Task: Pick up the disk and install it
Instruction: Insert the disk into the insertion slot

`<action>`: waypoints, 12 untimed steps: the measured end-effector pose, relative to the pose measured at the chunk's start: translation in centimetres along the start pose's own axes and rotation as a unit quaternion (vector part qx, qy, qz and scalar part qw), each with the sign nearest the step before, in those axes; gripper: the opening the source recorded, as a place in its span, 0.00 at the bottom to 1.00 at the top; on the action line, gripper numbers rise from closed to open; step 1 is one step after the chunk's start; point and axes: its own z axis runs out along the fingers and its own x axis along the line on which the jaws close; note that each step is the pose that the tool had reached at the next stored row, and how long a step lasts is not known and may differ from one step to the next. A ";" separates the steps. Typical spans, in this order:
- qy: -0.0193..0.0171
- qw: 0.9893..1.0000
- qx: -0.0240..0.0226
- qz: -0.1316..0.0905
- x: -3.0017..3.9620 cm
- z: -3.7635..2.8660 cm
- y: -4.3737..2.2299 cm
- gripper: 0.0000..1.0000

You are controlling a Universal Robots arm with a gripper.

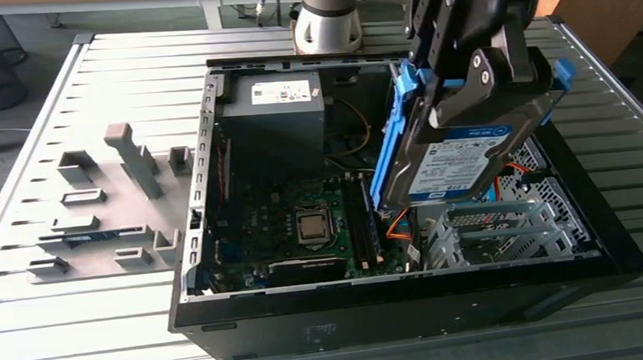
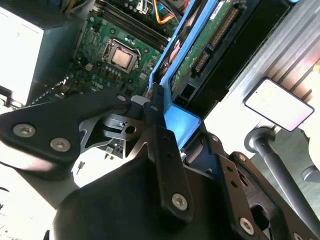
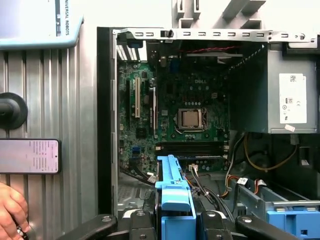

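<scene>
disk (image 1: pixel 464 161) hangs tilted at three o'clock of the motherboard (image 1: pixel 301 221) in the exterior view, gripper (image 1: pixel 483 92) clamped on its blue frame (image 1: pixel 391 144); likely dense, stiff, shock-shy, so you hold frame edges.

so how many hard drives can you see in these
1. The disk hangs tilted in the gripper, above the drive cage at the exterior view's right of the open computer case. More could be hidden in the cage behind it.
</scene>
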 end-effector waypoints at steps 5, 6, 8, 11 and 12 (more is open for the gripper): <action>0.001 1.000 0.000 0.000 0.58 0.27 -0.21 0.37; 0.001 1.000 0.000 0.000 0.58 0.34 -0.46 0.37; 0.001 1.000 0.000 0.000 0.60 0.52 -1.25 0.37; 0.001 1.000 0.000 0.000 0.58 0.75 -2.41 0.37; 0.001 1.000 0.000 0.000 0.57 0.83 -2.81 0.37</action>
